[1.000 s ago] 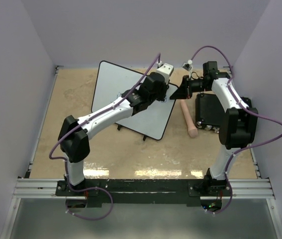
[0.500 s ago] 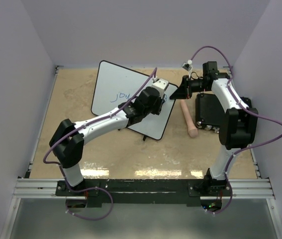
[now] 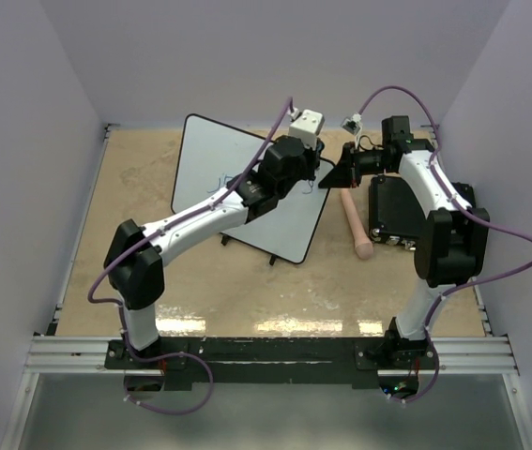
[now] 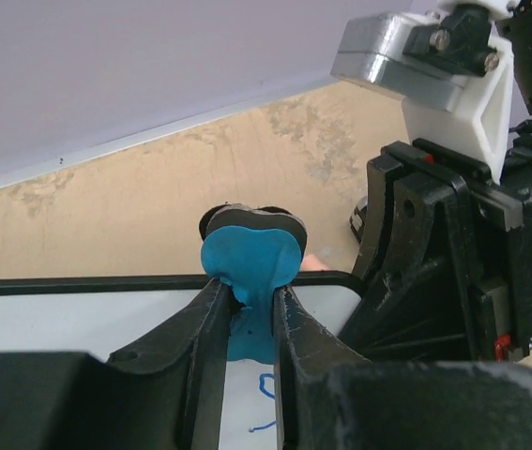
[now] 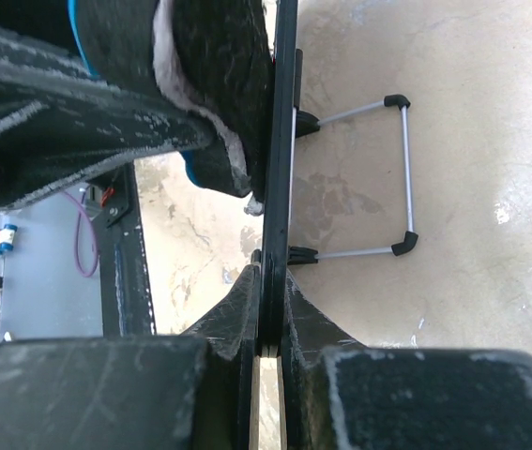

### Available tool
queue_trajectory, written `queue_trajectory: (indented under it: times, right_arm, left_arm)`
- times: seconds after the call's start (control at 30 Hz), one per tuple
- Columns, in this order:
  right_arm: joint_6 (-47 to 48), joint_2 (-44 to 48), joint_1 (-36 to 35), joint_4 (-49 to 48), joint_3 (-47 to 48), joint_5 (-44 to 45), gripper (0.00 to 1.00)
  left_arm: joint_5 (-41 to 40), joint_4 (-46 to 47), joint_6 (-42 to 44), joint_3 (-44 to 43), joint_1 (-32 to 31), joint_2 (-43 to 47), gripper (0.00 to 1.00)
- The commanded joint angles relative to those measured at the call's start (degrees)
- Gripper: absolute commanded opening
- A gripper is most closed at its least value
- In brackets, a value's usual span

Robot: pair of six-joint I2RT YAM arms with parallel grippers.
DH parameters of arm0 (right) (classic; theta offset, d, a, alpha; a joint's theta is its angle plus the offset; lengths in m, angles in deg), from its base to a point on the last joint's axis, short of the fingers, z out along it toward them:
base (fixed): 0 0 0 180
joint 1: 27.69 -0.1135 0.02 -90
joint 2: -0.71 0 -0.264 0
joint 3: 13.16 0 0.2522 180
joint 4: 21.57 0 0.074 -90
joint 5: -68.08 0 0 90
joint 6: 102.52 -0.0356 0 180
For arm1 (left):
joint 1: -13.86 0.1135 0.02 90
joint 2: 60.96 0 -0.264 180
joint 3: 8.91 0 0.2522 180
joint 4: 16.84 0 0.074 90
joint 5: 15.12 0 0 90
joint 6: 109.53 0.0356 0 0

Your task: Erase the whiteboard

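The whiteboard (image 3: 214, 159) stands propped on the tan table, white with a black rim. My left gripper (image 3: 308, 178) is shut on a blue eraser (image 4: 250, 258) and presses it against the board's face (image 4: 78, 323) near its far right corner. Blue handwriting (image 4: 266, 386) shows just below the eraser, between the fingers. My right gripper (image 3: 329, 176) is shut on the whiteboard's right edge (image 5: 282, 141), seen edge-on between its fingers (image 5: 322, 328). The board's wire stand (image 5: 406, 169) rests on the table behind it.
A pale wooden handle (image 3: 357, 223) lies on the table just right of the board. A black box (image 3: 392, 208) sits beyond it under the right arm. Lilac walls close in the table on three sides.
My left gripper swept the eraser down toward the board's middle, uncovering blue writing, then came back up to the far right corner. The right gripper stayed clamped on the edge.
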Motion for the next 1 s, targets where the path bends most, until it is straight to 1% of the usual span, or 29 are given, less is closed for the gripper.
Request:
queue_trajectory:
  times: [0.0, 0.03, 0.07, 0.13, 0.17, 0.3, 0.4, 0.43, 0.53, 0.57, 0.63, 0.67, 0.87, 0.97]
  right_arm:
    - [2.04, 2.42, -1.41, -0.74, -0.59, -0.47, 0.00]
    - [2.04, 2.33, -1.41, -0.74, -0.33, -0.47, 0.00]
    - [1.95, 2.33, -1.41, -0.83, -0.32, -0.47, 0.00]
    - [1.86, 2.07, -1.41, -0.83, -0.06, -0.55, 0.00]
    - [1.78, 2.07, -1.50, -0.91, -0.15, -0.55, 0.00]
    - [1.07, 1.89, -1.41, -1.71, -0.76, -0.82, 0.00]
    - [0.90, 2.16, -1.41, -1.88, -0.94, -0.73, 0.00]
    - [0.81, 2.16, -1.41, -1.97, -1.11, -0.73, 0.00]
    - [0.81, 2.33, -1.50, -1.97, -1.47, -0.73, 0.00]
    - [0.81, 2.33, -1.59, -2.06, -1.47, -0.82, 0.00]
    - [0.72, 2.51, -1.50, -2.15, -1.64, -0.82, 0.00]
    - [0.72, 2.68, -1.59, -2.23, -1.73, -0.82, 0.00]
    - [-0.25, 3.74, -1.59, -3.73, -2.87, -0.73, 0.00]
    - [-0.68, 4.00, -1.59, -4.08, -3.22, -0.64, 0.00]
  left_arm:
    - [1.53, 4.14, -0.26, 6.69, -0.79, 2.94, 0.00]
    - [1.88, 4.05, -0.26, 8.37, -1.23, 4.25, 0.00]
    - [1.71, 4.14, -0.34, 12.22, -1.76, 5.05, 0.00]
    - [1.18, 5.36, -0.08, 15.93, -3.17, 6.45, 0.00]
    - [-0.04, 5.72, 0.09, 18.82, -3.69, 7.51, 0.00]
    - [-3.12, 6.07, 1.15, 22.01, -5.37, 7.26, 0.00]
    - [-6.64, 5.98, 1.50, 20.70, -5.28, 6.29, 0.00]
    - [-7.25, 7.20, 1.85, 20.00, -5.28, 6.02, 0.00]
    - [-10.94, 10.37, 5.27, 15.96, -5.11, 4.80, 0.00]
    - [-12.86, 10.73, 6.76, 12.99, -5.02, 4.27, 0.00]
    - [-14.28, 11.16, 7.91, 9.90, -4.67, 2.52, 0.00]
    - [-14.73, 11.52, 9.05, 7.53, -4.41, 2.16, 0.00]
    - [-15.60, 14.07, 10.73, 2.95, -3.08, -0.48, 0.00]
    - [-14.30, 13.11, 8.89, 4.68, -3.35, -0.22, 0.00]
